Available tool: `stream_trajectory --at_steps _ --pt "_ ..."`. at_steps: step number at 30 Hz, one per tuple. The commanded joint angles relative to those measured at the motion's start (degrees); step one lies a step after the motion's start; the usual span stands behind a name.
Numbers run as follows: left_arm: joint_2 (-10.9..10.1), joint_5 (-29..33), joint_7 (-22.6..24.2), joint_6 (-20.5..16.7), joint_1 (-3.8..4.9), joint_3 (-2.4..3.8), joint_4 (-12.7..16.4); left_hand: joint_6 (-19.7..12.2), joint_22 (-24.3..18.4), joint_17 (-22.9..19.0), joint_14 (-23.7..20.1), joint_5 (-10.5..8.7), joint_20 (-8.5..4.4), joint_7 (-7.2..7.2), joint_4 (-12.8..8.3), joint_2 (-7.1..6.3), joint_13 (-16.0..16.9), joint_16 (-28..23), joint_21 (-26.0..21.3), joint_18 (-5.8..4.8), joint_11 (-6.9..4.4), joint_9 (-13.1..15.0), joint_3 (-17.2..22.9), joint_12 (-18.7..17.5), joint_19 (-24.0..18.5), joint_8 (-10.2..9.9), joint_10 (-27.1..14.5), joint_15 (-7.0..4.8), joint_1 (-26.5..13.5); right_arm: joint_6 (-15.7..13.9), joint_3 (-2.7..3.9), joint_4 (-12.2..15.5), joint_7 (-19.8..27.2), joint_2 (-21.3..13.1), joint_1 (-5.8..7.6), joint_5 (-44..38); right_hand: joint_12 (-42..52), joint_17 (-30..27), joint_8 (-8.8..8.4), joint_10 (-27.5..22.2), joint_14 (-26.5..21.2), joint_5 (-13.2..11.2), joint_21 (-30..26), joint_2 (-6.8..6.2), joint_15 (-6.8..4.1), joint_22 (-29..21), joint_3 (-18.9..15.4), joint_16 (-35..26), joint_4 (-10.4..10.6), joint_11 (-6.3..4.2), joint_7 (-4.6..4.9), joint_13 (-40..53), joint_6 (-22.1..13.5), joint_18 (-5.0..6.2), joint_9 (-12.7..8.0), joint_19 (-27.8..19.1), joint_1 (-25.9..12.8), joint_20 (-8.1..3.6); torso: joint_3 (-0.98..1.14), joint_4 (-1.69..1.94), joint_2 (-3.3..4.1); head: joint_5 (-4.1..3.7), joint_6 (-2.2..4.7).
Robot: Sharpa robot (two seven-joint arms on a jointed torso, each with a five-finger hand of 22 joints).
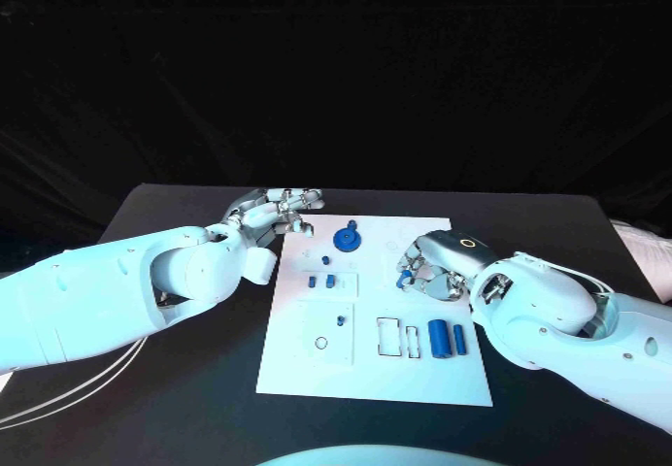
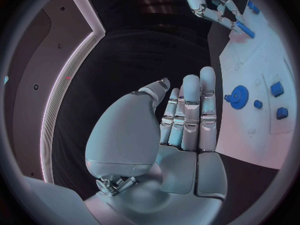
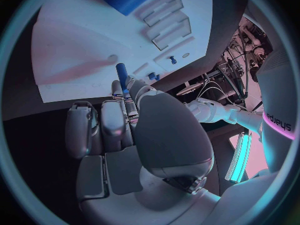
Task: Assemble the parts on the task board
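Observation:
The white task board (image 1: 376,374) lies in the middle of the black table. My right hand (image 1: 431,262) hovers over the board's right edge and pinches a small blue peg (image 1: 403,280), which pokes out between thumb and fingers (image 3: 122,77). My left hand (image 1: 275,212) is by the board's far left corner, its fingers (image 2: 190,110) stretched out straight and holding nothing. A blue gear (image 1: 346,239) sits on the board's far part, just beside the left hand. Two blue cylinders (image 1: 447,338) lie side by side near the right edge. Small blue pieces (image 1: 320,282) stand left of centre.
Empty outlined recesses (image 1: 396,336) and a small hole (image 1: 322,342) mark the board's near half. Black table (image 1: 183,388) surrounds the board on all sides. White cables (image 1: 70,393) trail beside my left arm at the table's near left.

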Motion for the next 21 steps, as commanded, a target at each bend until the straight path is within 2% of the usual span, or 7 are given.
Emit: stream_trajectory --at_steps 1,7,11,13,15,21 --pt "0.1 0.2 0.2 1.0 -0.05 0.03 0.0 -0.3 -0.1 -0.1 -0.2 0.28 -0.27 0.16 -0.3 0.12 -0.1 0.3 -0.4 0.65 0.04 0.0 -0.1 0.2 0.0 0.3 -0.2 -0.28 0.4 -4.4 0.18 2.0 0.5 -0.4 -0.02 0.9 -0.1 0.1 0.0 1.1 1.0 0.1 0.2 -0.32 -0.37 0.1 0.3 0.4 0.0 -0.63 0.09 0.0 0.4 -0.98 -0.1 0.3 0.5 -0.05 0.0 0.0 0.04 0.16 0.08" --pt "0.2 0.2 0.3 1.1 -0.1 0.03 0.0 -0.3 -0.1 -0.1 -0.2 0.3 -0.27 0.15 -0.3 0.21 -0.1 0.3 -0.4 0.65 0.03 0.0 0.0 0.3 0.1 0.3 -0.2 -0.28 0.4 -4.6 0.32 5.4 0.9 0.3 -0.72 1.7 -0.2 0.1 -0.01 1.2 1.0 0.1 0.3 -0.35 -0.37 0.2 0.4 0.4 -0.1 -0.61 0.12 0.0 0.4 -0.99 -0.1 0.4 0.5 -0.06 -0.07 0.03 0.05 0.48 -0.16" --pt "0.4 0.2 0.3 1.1 -0.11 0.03 -0.1 -0.3 -0.1 -0.1 -0.2 0.3 -0.27 0.15 -0.3 0.21 -0.1 0.3 -0.4 0.65 0.03 0.0 0.0 0.3 0.1 0.3 -0.2 -0.28 0.4 -4.0 0.19 6.3 1.4 2.1 -1.62 2.2 -0.2 0.1 -0.03 1.2 1.0 0.1 0.2 -0.37 -0.35 0.1 0.5 0.4 -0.1 -0.59 0.17 0.0 0.4 -0.98 -0.1 0.3 0.4 -0.06 -0.18 0.05 -0.09 0.72 -0.27" --pt "0.5 0.2 0.4 1.1 -0.12 0.03 -0.1 -0.3 -0.1 -0.1 -0.2 0.3 -0.27 0.15 -0.3 0.21 -0.1 0.3 -0.4 0.65 0.03 0.0 0.0 0.3 0.1 0.3 -0.2 -0.28 0.4 -3.7 0.06 6.6 1.8 3.4 -2.37 2.4 -0.3 0.0 -0.04 1.2 1.0 0.1 0.2 -0.35 -0.34 0.0 0.5 0.3 -0.1 -0.56 0.2 0.0 0.4 -0.96 -0.1 0.3 0.4 -0.05 -0.19 0.06 -0.02 0.97 -0.33" --pt "0.6 0.2 0.4 1.1 -0.12 0.04 -0.1 -0.3 -0.1 -0.1 -0.2 0.3 -0.27 0.15 -0.3 0.21 -0.1 0.3 -0.4 0.65 0.03 0.0 0.0 0.3 0.1 0.3 -0.2 -0.28 0.4 -3.3 -0.2 6.6 2.3 5.0 -3.24 2.6 -0.3 0.0 -0.05 1.2 1.0 0.1 0.1 -0.34 -0.34 0.0 0.6 0.3 -0.1 -0.55 0.21 0.0 0.4 -0.95 -0.1 0.3 0.4 -0.05 -0.07 0.06 0.1 1.26 -0.31" --pt "0.7 0.2 0.4 1.1 -0.12 0.04 -0.1 -0.3 -0.1 -0.1 -0.2 0.3 -0.27 0.15 -0.3 0.21 -0.1 0.3 -0.4 0.65 0.03 0.0 0.0 0.3 0.1 0.3 -0.2 -0.28 0.4 -2.3 -0.79 5.7 3.6 8.7 -5.01 3.1 -0.4 -0.2 -0.11 1.2 1.0 0.1 0.0 -0.32 -0.31 -0.2 0.7 0.2 -0.1 -0.51 0.27 -0.1 0.4 -0.91 -0.1 0.1 0.3 -0.04 -0.17 0.1 0.02 1.64 -0.37"
